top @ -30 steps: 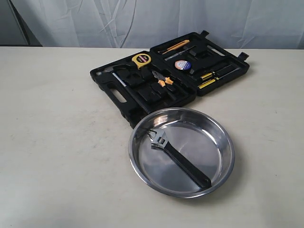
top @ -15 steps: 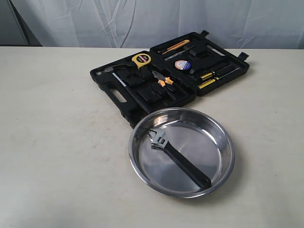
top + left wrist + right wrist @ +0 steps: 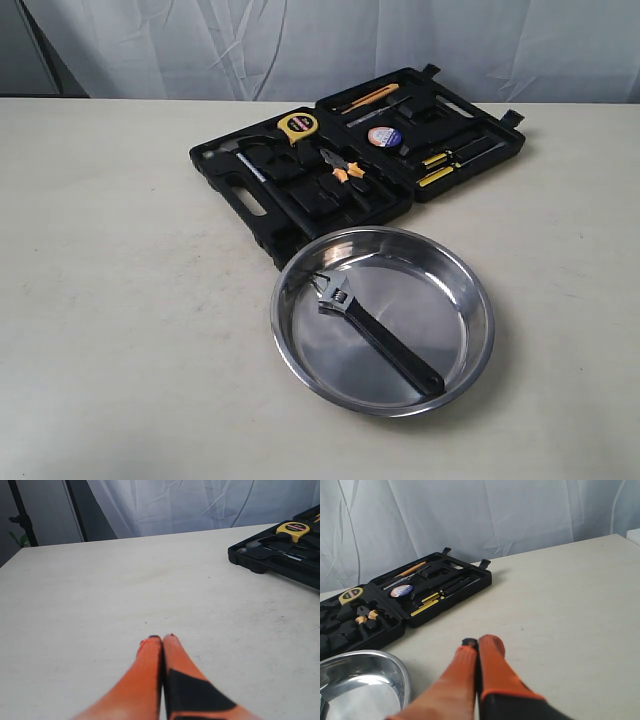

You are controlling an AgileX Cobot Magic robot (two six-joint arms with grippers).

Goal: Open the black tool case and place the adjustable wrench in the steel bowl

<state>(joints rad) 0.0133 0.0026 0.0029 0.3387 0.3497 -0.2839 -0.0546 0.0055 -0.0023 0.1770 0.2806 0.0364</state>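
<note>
Toward 6 o'clock on the bench (image 3: 120, 300), as the exterior view has it, sits the steel bowl (image 3: 425, 295); the adjustable wrench (image 3: 385, 338) lies flat on its bottom, with the silver head toward 10 o'clock near the wall and the black handle running out toward 4 o'clock. At 12 o'clock from the bowl, just beside its rim, the black tool case (image 3: 225, 185) lies open with both halves spread; a yellow tape measure (image 3: 297, 124) and orange-handled pliers (image 3: 345, 170) sit in their recesses. We judge both parts of the task done.

Neither arm shows in the exterior view. The left end effector (image 3: 161, 639) is clenched on nothing, its orange fingers pressed together above bare bench; the right end effector (image 3: 479, 642) is likewise clenched and empty, with the case toward its 10 o'clock.

We reckon the wrench is rigid, dense for its size and head-heavy; its handle looks less slippery than the polished head. Any regrasp should take the handle close behind the head, across its narrow width; on the slick steel it would likely skate if nudged.
</note>
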